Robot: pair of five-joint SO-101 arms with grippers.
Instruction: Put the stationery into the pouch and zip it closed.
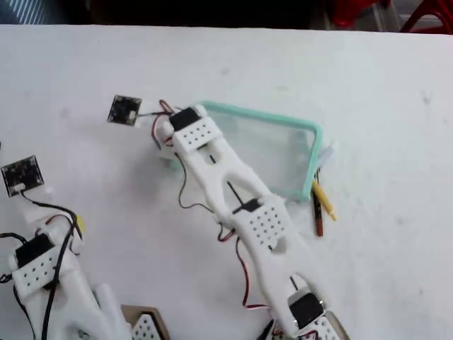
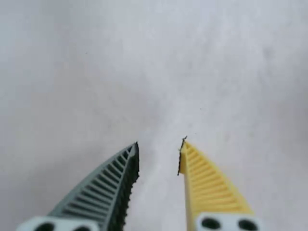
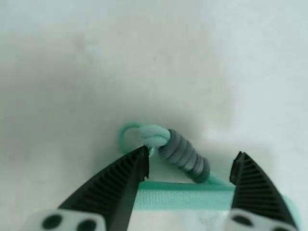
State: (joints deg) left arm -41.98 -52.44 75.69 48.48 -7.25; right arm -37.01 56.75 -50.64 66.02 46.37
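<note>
My right gripper (image 3: 191, 155) hangs wide open and empty, jaws straddling the grey zipper pull (image 3: 182, 151) at one end of the clear pouch (image 1: 263, 115). The pouch's long axis runs from there toward two pens (image 1: 319, 207) lying at its opposite end, outside it as far as I can tell. My left gripper (image 2: 159, 147), also open and empty, sits well apart over the table (image 1: 382, 99).

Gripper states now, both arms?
Left gripper: open, empty, above the white table.
Right gripper: open, one finger on either side of the grey-and-teal zipper pull of the clear teal-edged pouch, not shut on it.
</note>
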